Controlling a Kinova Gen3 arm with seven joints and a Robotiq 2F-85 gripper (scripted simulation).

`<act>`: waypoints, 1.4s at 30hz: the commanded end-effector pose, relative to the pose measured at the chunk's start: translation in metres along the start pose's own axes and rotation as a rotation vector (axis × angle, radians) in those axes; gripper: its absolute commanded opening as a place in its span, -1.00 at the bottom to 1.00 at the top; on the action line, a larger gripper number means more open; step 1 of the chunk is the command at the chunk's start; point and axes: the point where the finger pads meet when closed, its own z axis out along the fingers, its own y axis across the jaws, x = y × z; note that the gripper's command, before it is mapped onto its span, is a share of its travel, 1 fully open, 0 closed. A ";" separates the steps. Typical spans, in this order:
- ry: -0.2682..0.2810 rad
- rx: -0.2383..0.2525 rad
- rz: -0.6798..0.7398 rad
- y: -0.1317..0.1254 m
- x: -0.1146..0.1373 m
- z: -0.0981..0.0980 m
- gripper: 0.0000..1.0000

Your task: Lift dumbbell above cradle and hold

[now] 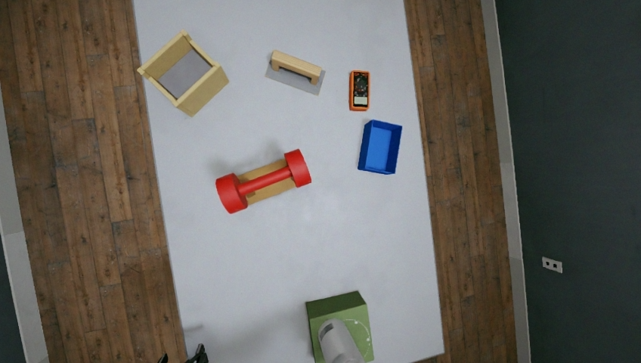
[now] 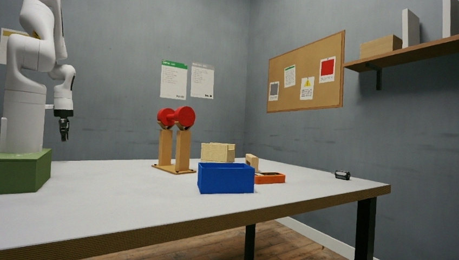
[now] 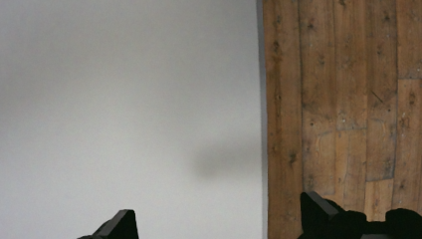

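A red dumbbell [image 1: 263, 181] lies across the top of a tall wooden cradle [image 2: 176, 148] near the middle of the table; it also shows in the side view [image 2: 176, 116]. My gripper [image 2: 63, 129] hangs open and empty near the robot base, well above the table and far from the dumbbell. In the overhead view my gripper [image 1: 182, 357] is at the bottom edge, over the table's left rim. In the wrist view only the two black fingertips show, wide apart, with the table edge and wooden floor below.
A blue bin [image 1: 379, 146], an orange handheld meter [image 1: 359, 89], a wooden handle block on a grey plate [image 1: 295, 70] and an open wooden box [image 1: 183, 72] stand on the far half. The green robot base [image 1: 339, 324] is at the near edge.
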 end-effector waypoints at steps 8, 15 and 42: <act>0.000 -0.002 0.000 0.001 0.000 -0.001 1.00; 0.000 -0.002 0.000 0.001 0.000 -0.001 1.00; 0.020 0.004 -0.087 0.003 -0.018 -0.006 1.00</act>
